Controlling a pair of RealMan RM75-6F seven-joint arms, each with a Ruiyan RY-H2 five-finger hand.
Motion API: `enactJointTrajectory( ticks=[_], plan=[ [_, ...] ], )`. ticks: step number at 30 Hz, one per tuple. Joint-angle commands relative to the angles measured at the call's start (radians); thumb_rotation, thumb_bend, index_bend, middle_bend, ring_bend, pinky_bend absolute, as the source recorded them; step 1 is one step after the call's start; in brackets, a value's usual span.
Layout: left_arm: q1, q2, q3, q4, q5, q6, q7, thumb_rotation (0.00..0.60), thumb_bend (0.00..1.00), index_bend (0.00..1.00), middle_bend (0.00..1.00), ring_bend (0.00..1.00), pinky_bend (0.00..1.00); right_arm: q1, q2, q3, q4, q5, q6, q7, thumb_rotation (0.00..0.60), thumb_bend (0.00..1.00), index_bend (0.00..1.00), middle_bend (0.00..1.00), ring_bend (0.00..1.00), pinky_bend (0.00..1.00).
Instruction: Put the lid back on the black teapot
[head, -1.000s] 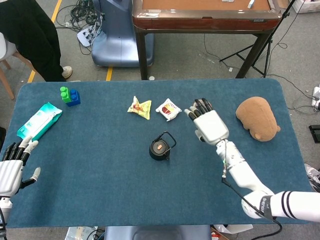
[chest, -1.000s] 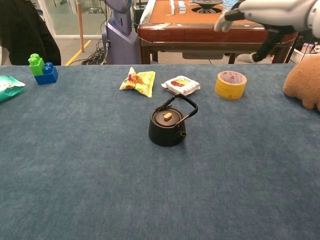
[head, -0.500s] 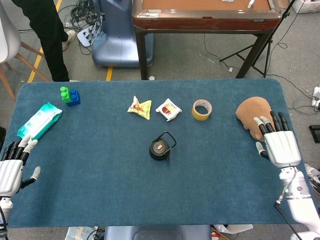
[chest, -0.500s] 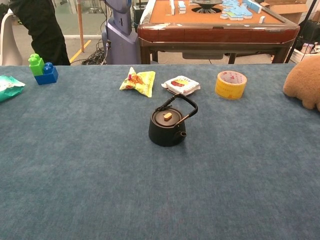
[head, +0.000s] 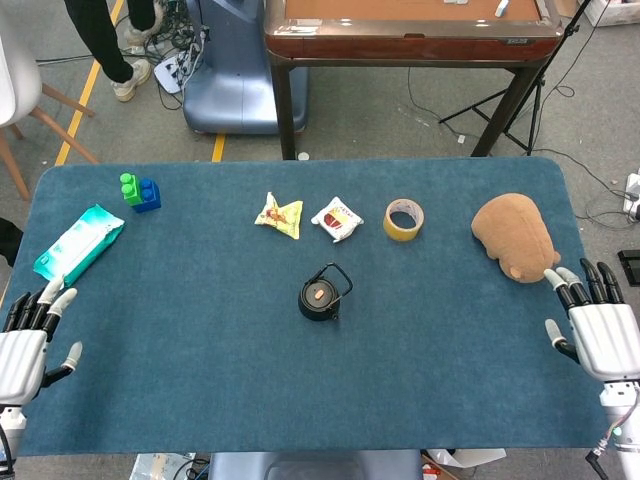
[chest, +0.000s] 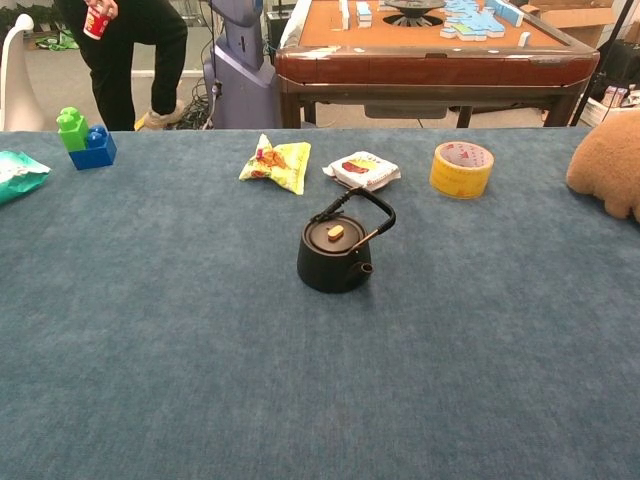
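The lid looks seated on the teapot, so both empty, spread hands, left and right, should keep clear of it.

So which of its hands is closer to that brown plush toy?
The right hand. It is at the table's near right corner, just in front of the brown plush toy. The left hand is at the opposite near corner, across the whole table.

No text can be read. The yellow snack packet and the white snack packet, both behind the black teapot, carry print, but it is too small to read.
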Motion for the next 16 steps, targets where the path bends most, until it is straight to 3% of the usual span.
enactJointTrajectory(
  ticks=[1,16],
  plan=[
    [0.004,-0.002,0.0,0.005,-0.001,0.004,-0.007,0.6,0.36,0.11,0.02,0.0,0.0,-0.009,0.008,0.015,-0.002,-0.007,-0.014,0.001,0.6,0.34,0.16,0.2,0.0,0.0],
    [0.018,-0.003,0.005,0.031,0.001,0.005,-0.04,0.6,0.36,0.11,0.02,0.0,0.0,-0.051,0.031,0.07,-0.027,-0.065,-0.063,-0.008,0.6,0.34,0.16,0.2,0.0,0.0]
  ],
)
